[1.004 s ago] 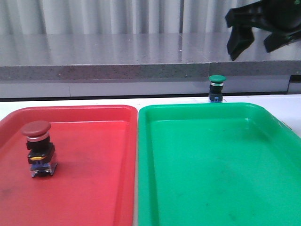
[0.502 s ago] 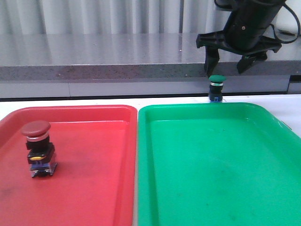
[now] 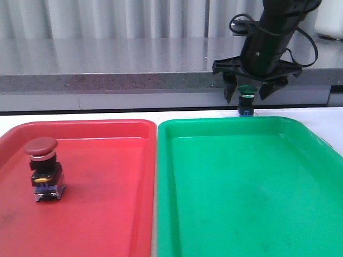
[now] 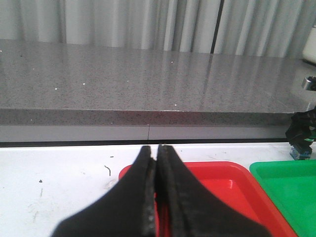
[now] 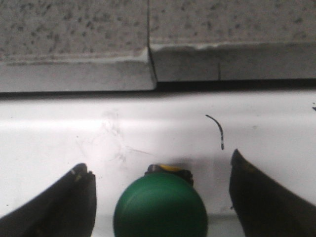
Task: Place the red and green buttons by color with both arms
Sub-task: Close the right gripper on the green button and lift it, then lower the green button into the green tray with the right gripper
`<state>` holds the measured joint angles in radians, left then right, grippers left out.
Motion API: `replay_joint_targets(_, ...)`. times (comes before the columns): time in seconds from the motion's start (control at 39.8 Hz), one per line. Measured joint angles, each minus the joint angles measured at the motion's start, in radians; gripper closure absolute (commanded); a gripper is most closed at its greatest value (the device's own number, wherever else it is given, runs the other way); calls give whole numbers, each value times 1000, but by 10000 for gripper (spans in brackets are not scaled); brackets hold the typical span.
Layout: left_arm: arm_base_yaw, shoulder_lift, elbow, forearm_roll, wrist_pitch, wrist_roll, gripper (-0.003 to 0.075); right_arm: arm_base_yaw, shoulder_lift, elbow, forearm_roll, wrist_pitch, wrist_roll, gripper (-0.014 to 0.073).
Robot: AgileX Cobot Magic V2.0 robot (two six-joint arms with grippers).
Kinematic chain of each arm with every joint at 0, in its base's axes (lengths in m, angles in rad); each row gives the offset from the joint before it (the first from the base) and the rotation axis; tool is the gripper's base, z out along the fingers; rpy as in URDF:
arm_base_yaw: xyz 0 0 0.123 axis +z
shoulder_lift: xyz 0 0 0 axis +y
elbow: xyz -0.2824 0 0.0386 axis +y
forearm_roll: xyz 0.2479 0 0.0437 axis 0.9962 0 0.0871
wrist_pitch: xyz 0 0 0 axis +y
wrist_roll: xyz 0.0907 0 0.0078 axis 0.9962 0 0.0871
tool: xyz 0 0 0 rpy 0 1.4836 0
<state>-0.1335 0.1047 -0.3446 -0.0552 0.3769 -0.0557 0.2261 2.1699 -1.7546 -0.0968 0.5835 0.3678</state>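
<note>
Front view first: I count two push buttons and two trays. The red button (image 3: 43, 168) stands upright inside the red tray (image 3: 107, 214), well toward its left side. The green button (image 3: 247, 100) stands on the white table (image 3: 80, 116) just behind the far rim of the green tray (image 3: 241, 187), outside it. My right gripper (image 3: 252, 92) straddles its cap with the fingers spread and nothing gripped. I judge the button small, rigid and light, but top-heavy on a narrow base, so a nudge could tip it. The domed cap looks smooth and slippery; I would take hold lower, on the collar or black body.

Left wrist view: my left gripper (image 4: 157, 197) has its two fingers pressed together, empty, above the far-left part of the red tray (image 4: 232, 177).

Right wrist view: the green button (image 5: 160, 210) sits centred between the two fingers (image 5: 74, 200), a clear gap on each side, no contact that I can see.
</note>
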Motion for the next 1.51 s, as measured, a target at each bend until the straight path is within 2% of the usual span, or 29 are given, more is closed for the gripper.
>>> replay_joint_targets(0.18, 0, 0, 0, 0, 0, 0, 740, 0, 0, -1, 0, 1, 4, 370)
replay_joint_targets(0.25, 0, 0, 0, 0, 0, 0, 740, 0, 0, -1, -2, 1, 4, 419)
replay_joint_targets(0.5, 0, 0, 0, 0, 0, 0, 740, 0, -17, -11, -2, 6, 4, 426)
replay_joint_targets(0.85, 0, 0, 0, 0, 0, 0, 740, 5, -211, 9, -7, 62, -4, 426)
replay_joint_targets(1.03, 0, 0, 0, 0, 0, 0, 740, 54, -331, 168, -9, 42, -10, 426)
replay_joint_targets(1.33, 0, 0, 0, 0, 0, 0, 740, 172, -555, 580, -9, -78, -14, 426)
replay_joint_targets(1.51, 0, 0, 0, 0, 0, 0, 740, 212, -605, 760, 1, -139, -14, 426)
